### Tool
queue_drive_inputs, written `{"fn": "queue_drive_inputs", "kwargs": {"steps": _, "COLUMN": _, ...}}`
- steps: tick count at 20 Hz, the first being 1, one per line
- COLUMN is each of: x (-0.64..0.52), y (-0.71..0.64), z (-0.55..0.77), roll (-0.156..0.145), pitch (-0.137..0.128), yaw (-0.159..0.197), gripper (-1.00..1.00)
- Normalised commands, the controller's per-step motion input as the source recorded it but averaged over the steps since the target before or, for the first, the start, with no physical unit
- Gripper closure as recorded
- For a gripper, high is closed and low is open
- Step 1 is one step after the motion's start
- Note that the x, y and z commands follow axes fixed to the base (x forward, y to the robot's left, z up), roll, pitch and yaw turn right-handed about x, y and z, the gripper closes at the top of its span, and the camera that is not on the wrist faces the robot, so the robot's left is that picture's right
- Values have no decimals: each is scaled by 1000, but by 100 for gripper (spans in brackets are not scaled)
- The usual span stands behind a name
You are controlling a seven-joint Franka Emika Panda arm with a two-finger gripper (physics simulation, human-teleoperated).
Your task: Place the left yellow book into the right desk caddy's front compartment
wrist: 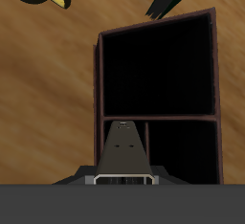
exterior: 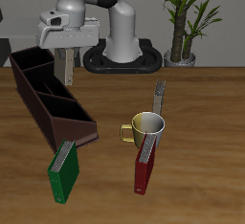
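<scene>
My gripper is shut on the left yellow book, a pale greyish-tan hardcover that hangs upright from the fingers. It is held above the desk caddy, a long dark maroon-brown box split by partitions. The book's lower end is near the level of the caddy's rim, roughly over its middle. In the wrist view the book points down towards a partition of the caddy, with one large dark compartment beyond it and smaller ones beside it. I cannot tell from these views which compartment is the front one.
A yellow-lined mug stands mid-table with a red book leaning by it and a slim olive-grey book behind it. A green book leans near the caddy's nearer end. A potted plant stands at the back.
</scene>
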Motion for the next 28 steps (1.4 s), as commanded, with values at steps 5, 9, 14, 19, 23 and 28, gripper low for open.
{"fn": "queue_drive_inputs", "kwargs": {"steps": 5, "x": -18, "y": -36, "z": -87, "roll": -15, "pitch": 15, "yaw": -23, "gripper": 100}}
{"fn": "queue_drive_inputs", "kwargs": {"steps": 9, "x": -5, "y": -6, "z": -123, "roll": -8, "pitch": 16, "yaw": -5, "gripper": 100}}
{"fn": "queue_drive_inputs", "kwargs": {"steps": 14, "x": 24, "y": -72, "z": -187, "roll": -16, "pitch": 22, "yaw": -16, "gripper": 100}}
{"fn": "queue_drive_inputs", "kwargs": {"steps": 19, "x": 16, "y": -49, "z": -151, "roll": -9, "pitch": 19, "yaw": -22, "gripper": 100}}
{"fn": "queue_drive_inputs", "kwargs": {"steps": 23, "x": 30, "y": -43, "z": -83, "roll": -17, "pitch": 5, "yaw": -13, "gripper": 100}}
{"fn": "queue_drive_inputs", "kwargs": {"steps": 28, "x": 83, "y": -14, "z": -123, "roll": -7, "pitch": 16, "yaw": -14, "gripper": 100}}
